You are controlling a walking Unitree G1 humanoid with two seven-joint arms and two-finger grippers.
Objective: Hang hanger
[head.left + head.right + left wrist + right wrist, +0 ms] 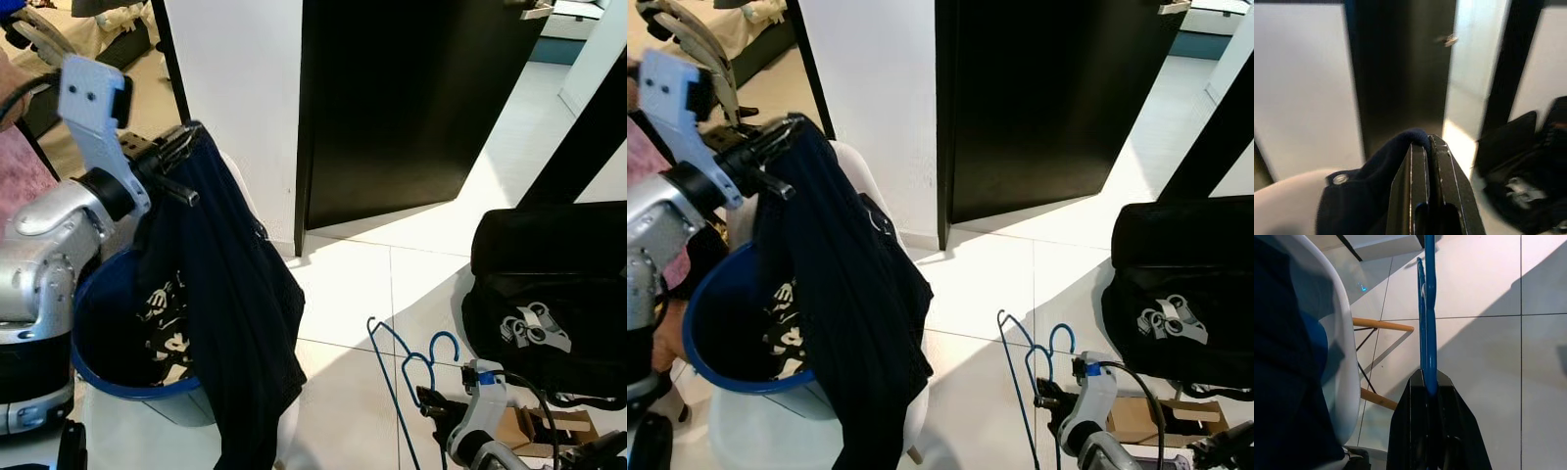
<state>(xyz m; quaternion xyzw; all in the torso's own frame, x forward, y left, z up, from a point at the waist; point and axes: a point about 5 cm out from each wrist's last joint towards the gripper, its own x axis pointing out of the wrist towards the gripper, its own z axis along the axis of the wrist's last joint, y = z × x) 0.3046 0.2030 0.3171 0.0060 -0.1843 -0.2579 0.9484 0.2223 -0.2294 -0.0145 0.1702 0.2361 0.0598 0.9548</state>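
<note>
1. Left arm. In the upper left of the left eye view I see the left gripper [181,147] raised, its two black fingers pressed together on the top edge of a dark navy fabric garment [230,313]. The left wrist view confirms this: the fingers [1422,191] sit side by side with a fold of the navy cloth pinched between them.

2. Garment. The cloth hangs down from the grip, draping over the right rim of a round blue plastic basket [93,377] at the lower left of the frame. Inside the basket I see more dark fabric with a white print. The basket rests on a white moulded plastic chair [872,211]; the right wrist view shows the chair's light wooden legs [1382,324].

3. Right arm. At the lower right of the left eye view I see the right gripper [436,403] held low over the pale tiled floor [343,284]. Its jaws are clamped on a blue wire clothes hanger [411,357], which stands up from the fingers with its hook at the top. In the right wrist view the blue wire runs straight out from between the closed fingers [1410,426].

4. Surroundings. A black bag with loose white-grey parts in it sits at the right edge. A dark open door [411,108] fills the upper centre, beside a white wall [235,88].
</note>
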